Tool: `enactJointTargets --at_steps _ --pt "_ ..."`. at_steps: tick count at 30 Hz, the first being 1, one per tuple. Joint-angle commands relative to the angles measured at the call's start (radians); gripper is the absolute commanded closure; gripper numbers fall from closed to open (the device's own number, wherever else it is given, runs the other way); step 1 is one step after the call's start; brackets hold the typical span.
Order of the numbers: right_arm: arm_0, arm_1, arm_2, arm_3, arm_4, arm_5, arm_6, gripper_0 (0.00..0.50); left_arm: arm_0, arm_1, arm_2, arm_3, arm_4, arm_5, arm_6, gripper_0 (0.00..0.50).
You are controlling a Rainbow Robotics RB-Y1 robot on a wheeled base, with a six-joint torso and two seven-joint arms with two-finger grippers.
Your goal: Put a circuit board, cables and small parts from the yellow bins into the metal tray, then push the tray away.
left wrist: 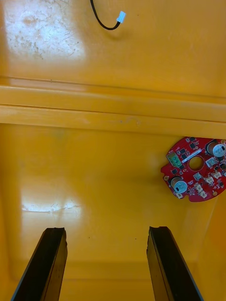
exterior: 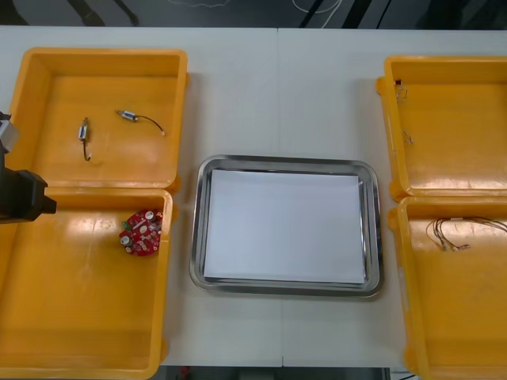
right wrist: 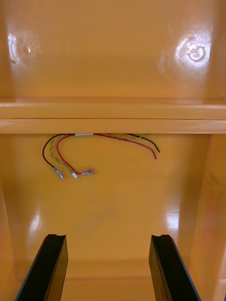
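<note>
Fingers (left wrist: 47,263) spread over open bin floors.
Left gripper (left wrist: 106,230): near left bin (exterior: 47,317), red circuit board (left wrist: 195,168) hugging its right wall. Right gripper (right wrist: 108,236): near right bin (exterior: 459,317), cables (right wrist: 82,135) along its far wall.

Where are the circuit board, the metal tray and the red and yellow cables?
circuit board (left wrist: 194,175), left wrist view, beside its centre hole.
metal tray (exterior: 287,289), front view, near rim.
red and yellow cables (right wrist: 83,135), right wrist view, pale sleeve.

Probably an electronics assembly lab or workshop — a light tabletop (exterior: 277,95) set with yellow bins (exterior: 47,103), a metal tray (exterior: 285,161), a red circuit board (exterior: 141,232) and loose cables (exterior: 453,234).
</note>
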State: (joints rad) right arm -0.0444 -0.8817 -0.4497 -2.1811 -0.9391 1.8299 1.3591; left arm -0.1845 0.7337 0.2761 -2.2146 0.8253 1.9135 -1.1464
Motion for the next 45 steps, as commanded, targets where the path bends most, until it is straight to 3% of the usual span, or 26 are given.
enactJointTargets --at_steps 1,45 --pt "0.012 -0.011 -0.035 -0.006 -0.009 -0.006 0.006 0.000 -0.018 0.042 0.029 -0.028 0.006 0.006 -0.078 0.000" --pt "0.012 -0.011 -0.035 -0.006 -0.009 -0.006 0.006 0.000 -0.018 0.042 0.029 -0.028 0.006 0.006 -0.078 0.000"
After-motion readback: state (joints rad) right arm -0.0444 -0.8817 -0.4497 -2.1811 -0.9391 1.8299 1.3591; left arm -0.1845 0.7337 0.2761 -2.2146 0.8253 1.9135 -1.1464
